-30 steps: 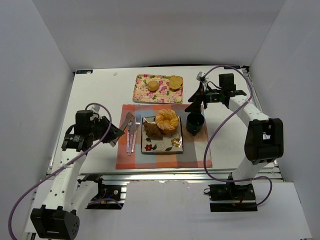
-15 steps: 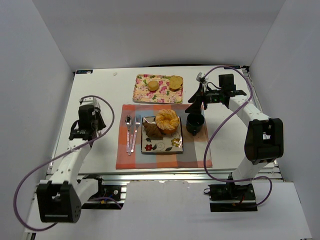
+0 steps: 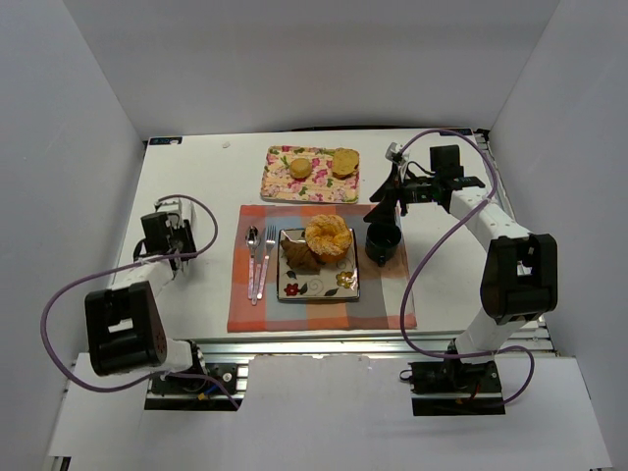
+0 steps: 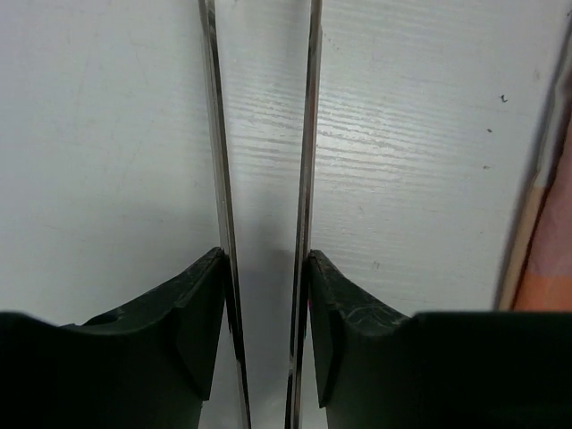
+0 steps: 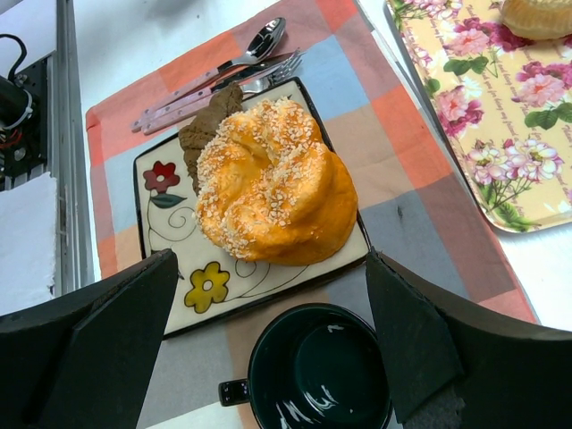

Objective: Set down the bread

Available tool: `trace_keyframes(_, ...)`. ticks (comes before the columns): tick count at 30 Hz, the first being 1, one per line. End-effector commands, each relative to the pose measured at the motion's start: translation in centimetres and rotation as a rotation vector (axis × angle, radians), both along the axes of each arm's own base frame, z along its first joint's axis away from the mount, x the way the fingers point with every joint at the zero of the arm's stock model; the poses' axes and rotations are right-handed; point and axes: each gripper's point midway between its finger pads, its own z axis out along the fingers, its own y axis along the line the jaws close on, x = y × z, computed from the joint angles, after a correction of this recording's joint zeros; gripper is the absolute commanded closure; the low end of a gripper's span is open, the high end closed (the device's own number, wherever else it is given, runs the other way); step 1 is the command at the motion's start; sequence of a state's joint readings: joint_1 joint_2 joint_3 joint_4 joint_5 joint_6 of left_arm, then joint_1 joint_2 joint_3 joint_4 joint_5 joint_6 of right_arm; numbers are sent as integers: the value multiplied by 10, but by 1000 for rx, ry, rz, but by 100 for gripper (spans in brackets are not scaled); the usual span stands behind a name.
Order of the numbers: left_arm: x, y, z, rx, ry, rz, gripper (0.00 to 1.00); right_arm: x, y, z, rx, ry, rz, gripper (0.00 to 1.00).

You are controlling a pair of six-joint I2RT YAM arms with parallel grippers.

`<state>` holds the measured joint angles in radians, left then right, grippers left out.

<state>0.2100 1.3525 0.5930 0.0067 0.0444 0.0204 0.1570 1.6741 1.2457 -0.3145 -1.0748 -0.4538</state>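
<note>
Trouble, to my eye, sits under the right gripper (image 5: 271, 268). Its fingers are spread wide with nothing between them, the dark mug (image 5: 317, 371) is directly beneath, and the seeded bread (image 5: 273, 183) lies just ahead of the tips. The bread rests on the flowered plate (image 5: 170, 232) against a brown pastry (image 5: 206, 134). A careless dip could clip the mug's rim or shove the bread askew. The left gripper (image 4: 261, 179) has metal tongs between its fingers over the table (image 4: 107, 134).
</note>
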Motion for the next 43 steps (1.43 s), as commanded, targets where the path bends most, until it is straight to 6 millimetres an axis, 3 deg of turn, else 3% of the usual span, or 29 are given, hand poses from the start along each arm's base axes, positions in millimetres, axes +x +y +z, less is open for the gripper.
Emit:
trace_keyframes(1,4,-7,-11,-56,-6,-58,50,3,-2,23,9,-65,0,11)
trace_keyframes(4,-2,-7,-24,-96,30,-44,41,4,-2,23,7,-57,0,11)
trace_keyframes(9,-6,-3,-25,-99,33,-30,37,6,-2,23,2,-55,-4,11)
trace_keyframes(11,-7,0,-22,-94,29,-13,27,6,-2,23,-2,-46,-8,11)
trace_keyframes(12,-7,1,-20,-93,23,-11,10,7,-2,22,-3,-43,-7,11)
trace_keyframes(13,-6,2,-17,-87,15,-7,2,7,-3,23,-9,-40,-13,11)
trace_keyframes(17,-1,2,5,-132,-62,56,2,24,-8,18,-70,-5,-133,11)
trace_keyframes(21,5,1,40,-163,-193,93,2,43,-16,18,-109,-7,-258,11)
trace_keyframes(22,7,1,57,-158,-252,95,2,47,-16,19,-113,-10,-284,10)
trace_keyframes(29,0,-3,110,-201,-425,138,2,80,-30,29,-146,-64,-469,11)
trace_keyframes(34,-12,8,143,-212,-522,250,2,103,-39,40,-141,-78,-584,11)
trace_keyframes(39,-20,1,177,-239,-619,238,2,113,-43,40,-156,-73,-619,11)
trace_keyframes(43,-20,-15,194,-289,-652,153,2,116,-44,45,-153,-102,-624,11)
